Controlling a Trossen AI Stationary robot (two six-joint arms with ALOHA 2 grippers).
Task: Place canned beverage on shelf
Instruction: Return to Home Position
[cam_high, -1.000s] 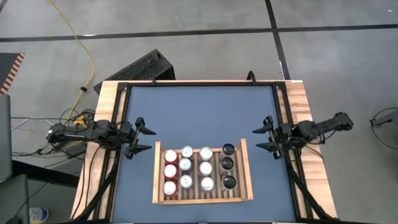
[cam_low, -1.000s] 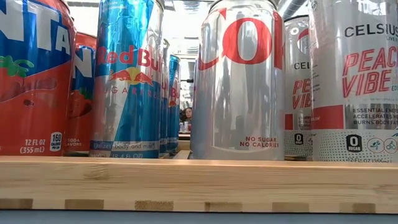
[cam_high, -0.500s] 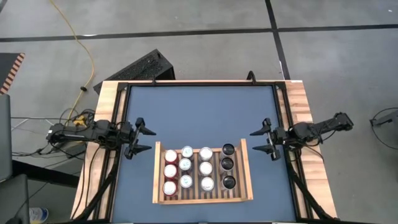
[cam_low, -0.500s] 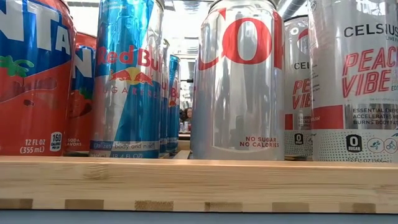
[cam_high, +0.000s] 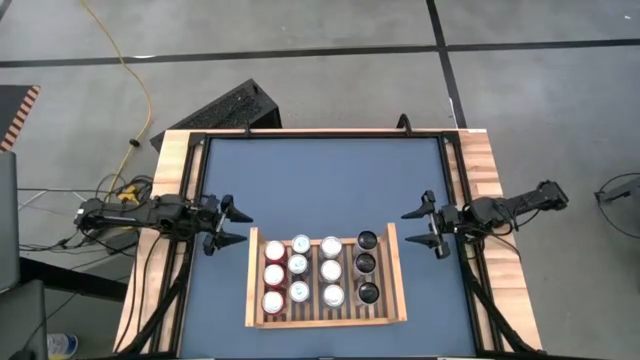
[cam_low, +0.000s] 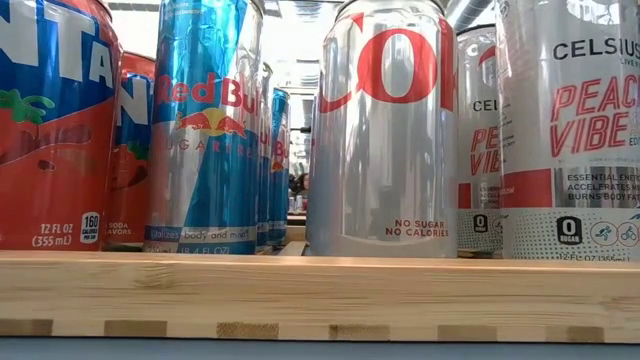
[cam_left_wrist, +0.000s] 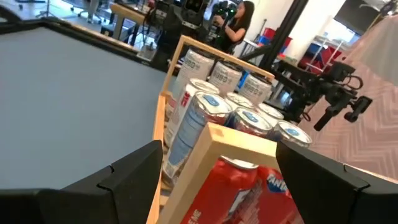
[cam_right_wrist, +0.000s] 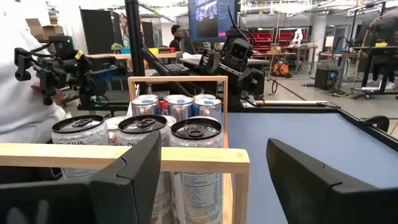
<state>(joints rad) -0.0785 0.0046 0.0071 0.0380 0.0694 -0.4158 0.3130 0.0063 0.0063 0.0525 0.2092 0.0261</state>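
The shelf (cam_high: 395, 262), a light-wood slatted tray, lies on the blue tabletop near the front edge. Several cans stand upright in it in four rows: red ones (cam_high: 275, 275), blue-and-silver ones (cam_high: 298, 265), silver ones (cam_high: 331, 270) and dark-topped ones (cam_high: 366, 264). The low view looks at the red (cam_low: 50, 130), blue (cam_low: 200, 130) and silver (cam_low: 390, 130) cans over the tray's front rim (cam_low: 320, 290). My left gripper (cam_high: 240, 228) stands open just left of the tray's far left corner. My right gripper (cam_high: 407, 227) stands open just right of its far right corner. Neither holds anything.
The far half of the blue tabletop (cam_high: 325, 180) is bare. Wooden rails (cam_high: 175, 160) run along both sides of the table. A black object (cam_high: 225, 108) lies off the table's far left corner. People (cam_left_wrist: 239, 22) stand in the room beyond.
My left gripper has tipped downward a little and now points nearly level. My right gripper has tipped slightly and now points level at the tray. The cans and the tray have kept still.
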